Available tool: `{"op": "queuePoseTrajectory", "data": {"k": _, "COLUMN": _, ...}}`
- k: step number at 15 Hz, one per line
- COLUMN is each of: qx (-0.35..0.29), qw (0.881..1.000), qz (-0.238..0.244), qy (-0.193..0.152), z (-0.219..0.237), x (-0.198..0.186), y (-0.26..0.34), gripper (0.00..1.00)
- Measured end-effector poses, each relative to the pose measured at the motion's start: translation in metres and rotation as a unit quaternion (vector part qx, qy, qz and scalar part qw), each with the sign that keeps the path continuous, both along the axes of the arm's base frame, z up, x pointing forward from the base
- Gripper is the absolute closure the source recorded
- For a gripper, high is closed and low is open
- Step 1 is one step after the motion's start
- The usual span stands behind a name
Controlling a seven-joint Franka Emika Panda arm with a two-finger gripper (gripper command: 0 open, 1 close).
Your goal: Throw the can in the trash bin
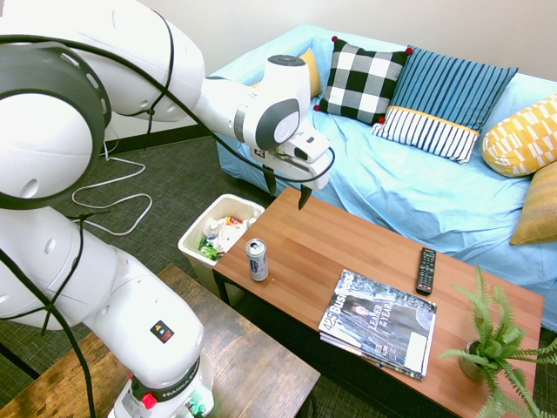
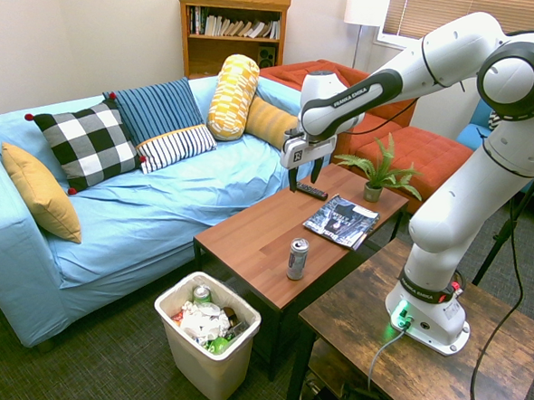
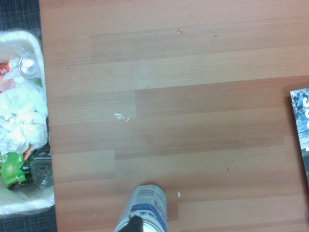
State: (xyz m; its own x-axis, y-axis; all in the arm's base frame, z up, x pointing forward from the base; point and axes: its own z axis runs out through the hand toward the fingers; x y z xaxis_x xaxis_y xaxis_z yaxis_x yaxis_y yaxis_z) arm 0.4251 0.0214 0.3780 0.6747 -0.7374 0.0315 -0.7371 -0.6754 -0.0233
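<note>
The slim silver-white can (image 1: 258, 259) with blue markings stands upright near the corner of the wooden coffee table (image 1: 348, 248), also seen as the can (image 2: 297, 258) and the can (image 3: 143, 209). The off-white trash bin (image 1: 193, 228) sits on the carpet right beside that table end, holding crumpled paper, wrappers and other cans; its wall shows as the bin (image 2: 209, 375) and its rim as the bin (image 3: 29, 207). My gripper (image 1: 286, 190) hangs open and empty well above the table, behind the can toward the sofa, and shows again as the gripper (image 2: 304, 177).
A magazine (image 1: 379, 322), a black remote (image 1: 426, 270) and a potted fern (image 1: 492, 344) share the coffee table. A blue sofa (image 1: 418, 187) with cushions runs along its far side. A dark wooden side table (image 1: 248, 366) stands close in front.
</note>
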Motion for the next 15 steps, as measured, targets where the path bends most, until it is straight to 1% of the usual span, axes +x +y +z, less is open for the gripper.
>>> {"op": "queuePoseTrajectory", "data": {"k": 4, "qx": 0.0, "qw": 1.0, "qz": 0.001, "qy": 0.001, "z": -0.003, "x": 0.001, "y": 0.001, "gripper": 0.0}}
{"op": "queuePoseTrajectory", "data": {"k": 7, "qx": 0.0, "qw": 1.0, "qz": 0.006, "qy": 0.005, "z": -0.014, "x": 0.003, "y": 0.008, "gripper": 0.0}}
{"op": "queuePoseTrajectory", "data": {"k": 11, "qx": -0.001, "qw": 1.0, "qz": 0.008, "qy": 0.016, "z": -0.046, "x": -0.001, "y": 0.027, "gripper": 0.0}}
{"op": "queuePoseTrajectory", "data": {"k": 15, "qx": -0.007, "qw": 0.999, "qz": -0.003, "qy": 0.034, "z": -0.08, "x": -0.025, "y": 0.047, "gripper": 0.0}}
